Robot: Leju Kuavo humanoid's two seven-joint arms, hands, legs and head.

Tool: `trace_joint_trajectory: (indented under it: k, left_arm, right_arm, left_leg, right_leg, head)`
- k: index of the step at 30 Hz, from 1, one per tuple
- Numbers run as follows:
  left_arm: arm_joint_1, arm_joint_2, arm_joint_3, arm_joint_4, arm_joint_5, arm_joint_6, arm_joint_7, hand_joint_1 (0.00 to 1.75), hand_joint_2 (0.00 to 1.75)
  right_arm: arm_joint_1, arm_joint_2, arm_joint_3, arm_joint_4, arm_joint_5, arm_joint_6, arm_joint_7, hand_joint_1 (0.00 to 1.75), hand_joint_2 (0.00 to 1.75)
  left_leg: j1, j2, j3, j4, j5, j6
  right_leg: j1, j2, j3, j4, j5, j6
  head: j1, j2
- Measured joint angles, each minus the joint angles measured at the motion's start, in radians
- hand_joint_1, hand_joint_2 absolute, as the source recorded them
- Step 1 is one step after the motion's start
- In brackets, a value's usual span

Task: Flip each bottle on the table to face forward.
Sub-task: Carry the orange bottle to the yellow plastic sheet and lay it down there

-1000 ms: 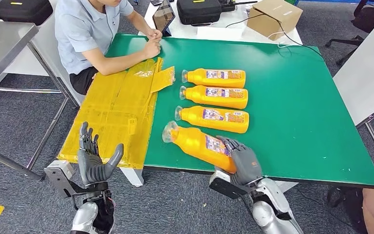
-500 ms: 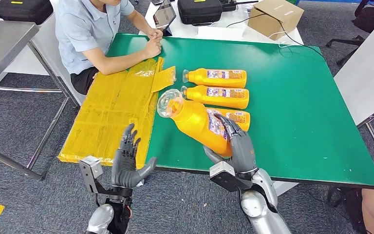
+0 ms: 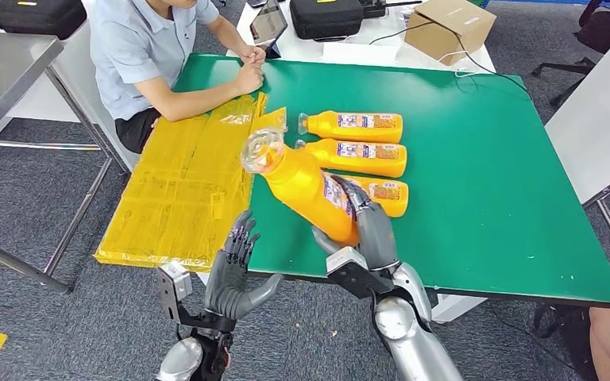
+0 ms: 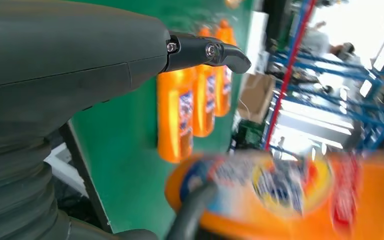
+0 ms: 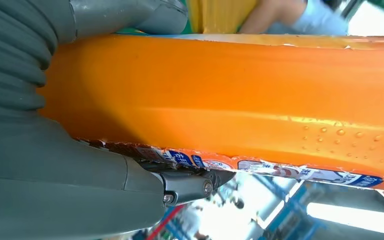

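Change: right hand (image 3: 369, 230) has lifted the nearest orange bottle (image 3: 306, 186) off the green table (image 3: 484, 198), gripping its base.
Left hand (image 3: 234, 270): empty, fingers spread, moving toward it.
Meaning: flip underway.

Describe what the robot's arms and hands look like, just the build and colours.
Both arms are silver metal with rounded shells. The left hand and right hand are dark grey, with a thick grey thumb and darker, slimmer fingers. A square silver-grey camera block sits at each wrist. The wrist views show a grey ribbed cover and small screws at a fingertip.
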Motion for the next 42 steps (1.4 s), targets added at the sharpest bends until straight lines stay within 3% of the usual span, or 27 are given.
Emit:
trace_joint_trajectory:
  k: [6, 15, 29, 35, 39, 41, 42]
  left_arm:
    - [-0.014, 0.002, -0.043, -0.015, -0.039, -0.018, -0.031, 0.0, 1.75]
    - [-0.008, 0.004, -0.036, -0.038, -0.039, 0.01, -0.044, 0.0, 1.75]
    - [-0.032, 0.004, 0.005, -0.059, 0.018, 0.003, -0.028, 0.0, 1.75]
    - [-0.043, 0.004, 0.015, -0.057, 0.028, -0.012, -0.028, 0.0, 1.75]
    - [-0.055, 0.004, 0.015, -0.049, 0.073, -0.069, -0.019, 0.0, 1.75]
    - [-0.06, 0.004, 0.015, -0.042, 0.096, -0.099, -0.011, 0.12, 1.75]
    - [-0.061, 0.004, 0.015, -0.039, 0.102, -0.107, -0.009, 0.48, 1.75]
  right_arm:
    - [-0.018, 0.04, 0.065, 0.094, 0.02, 0.009, -0.039, 1.75, 1.75]
    - [-0.03, 0.076, 0.132, 0.163, 0.061, -0.014, 0.001, 1.75, 1.75]
    - [-0.016, 0.051, 0.199, 0.169, 0.168, -0.004, 0.005, 1.75, 1.75]
    - [-0.026, 0.036, 0.223, 0.169, 0.174, 0.02, -0.028, 1.75, 1.75]
    - [-0.045, 0.029, 0.239, 0.174, 0.163, 0.047, -0.068, 1.75, 1.75]
    - [-0.055, 0.026, 0.248, 0.177, 0.162, 0.049, -0.077, 1.73, 1.75]
    - [-0.058, 0.025, 0.251, 0.178, 0.162, 0.049, -0.08, 1.69, 1.75]
  left_leg:
    - [0.0, 0.0, 0.0, 0.0, 0.0, 0.0]
    - [0.0, 0.0, -0.001, 0.0, 0.0, 0.0]
    - [0.0, 0.0, -0.001, 0.0, 0.0, 0.0]
    - [0.0, 0.0, -0.001, 0.0, 0.0, 0.0]
    - [0.0, 0.0, -0.001, 0.0, 0.0, 0.0]
    - [0.0, 0.0, -0.001, 0.0, 0.0, 0.0]
    - [0.0, 0.0, -0.001, 0.0, 0.0, 0.0]
  right_leg:
    - [0.0, 0.0, 0.0, 0.0, 0.0, 0.0]
    - [0.0, 0.0, -0.002, 0.0, 0.0, 0.0]
    - [0.0, 0.0, -0.002, 0.0, 0.0, 0.0]
    - [0.0, 0.0, -0.002, 0.0, 0.0, 0.0]
    - [0.0, 0.0, -0.002, 0.0, 0.0, 0.0]
    - [0.0, 0.0, -0.002, 0.0, 0.0, 0.0]
    - [0.0, 0.0, -0.002, 0.0, 0.0, 0.0]
  head:
    - [0.0, 0.0]
    - [0.0, 0.0]
    - [0.0, 0.0]
    - [0.0, 0.0]
    - [0.0, 0.0]
    - [0.0, 0.0]
    - [0.0, 0.0]
